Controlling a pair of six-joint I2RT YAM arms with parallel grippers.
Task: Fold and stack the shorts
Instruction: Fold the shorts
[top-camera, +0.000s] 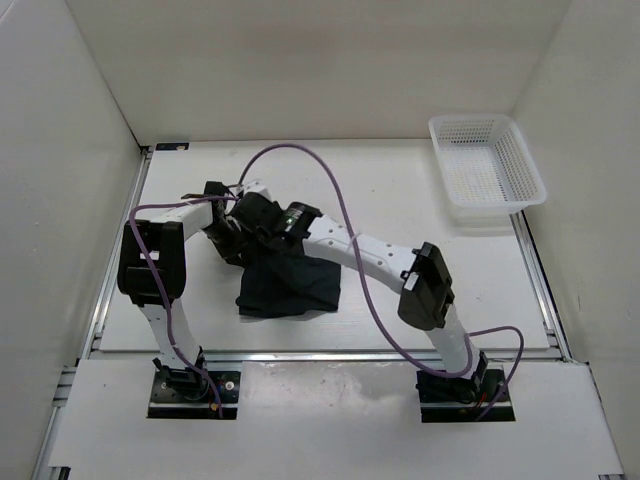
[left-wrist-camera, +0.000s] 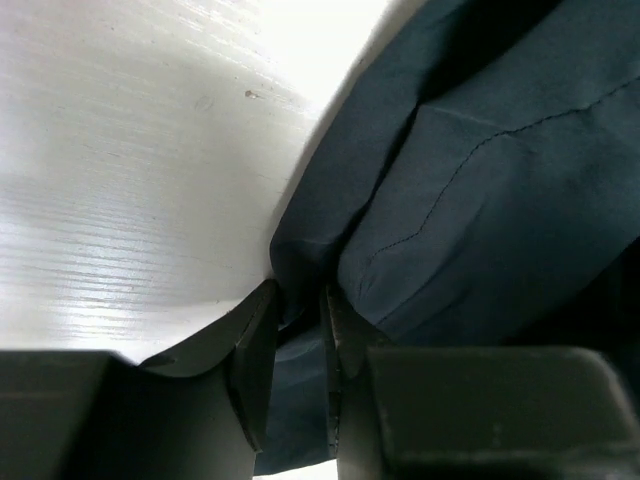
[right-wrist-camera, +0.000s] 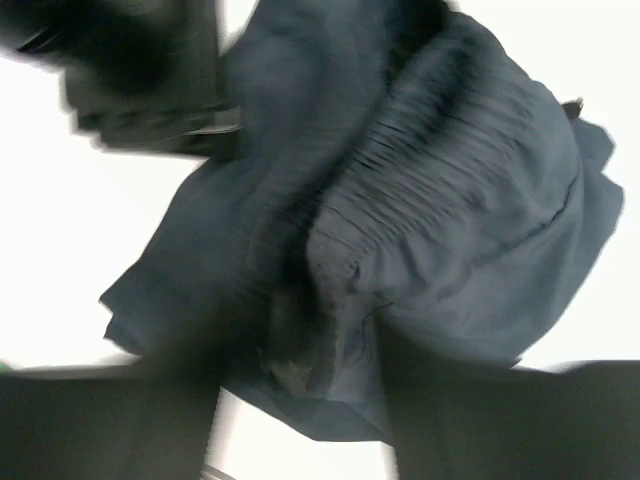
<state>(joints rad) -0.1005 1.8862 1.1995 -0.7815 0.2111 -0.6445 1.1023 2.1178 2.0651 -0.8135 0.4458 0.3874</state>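
Observation:
The dark navy shorts (top-camera: 290, 285) lie bunched at the table's middle left, with their upper left part lifted toward both grippers. My left gripper (top-camera: 232, 240) is slightly open around a fold of the shorts (left-wrist-camera: 470, 200) at their left edge; its fingers (left-wrist-camera: 255, 350) straddle the fabric just above the white table. My right gripper (top-camera: 262, 215) sits right beside it, over the shorts' top edge. In the blurred right wrist view the gathered waistband (right-wrist-camera: 430, 170) runs down between the right gripper's (right-wrist-camera: 300, 350) jaws, which are partly open around bunched fabric.
A white mesh basket (top-camera: 487, 172) stands at the back right of the table (top-camera: 400, 190). White walls enclose the left, back and right sides. A purple cable (top-camera: 330, 185) arcs over the right arm.

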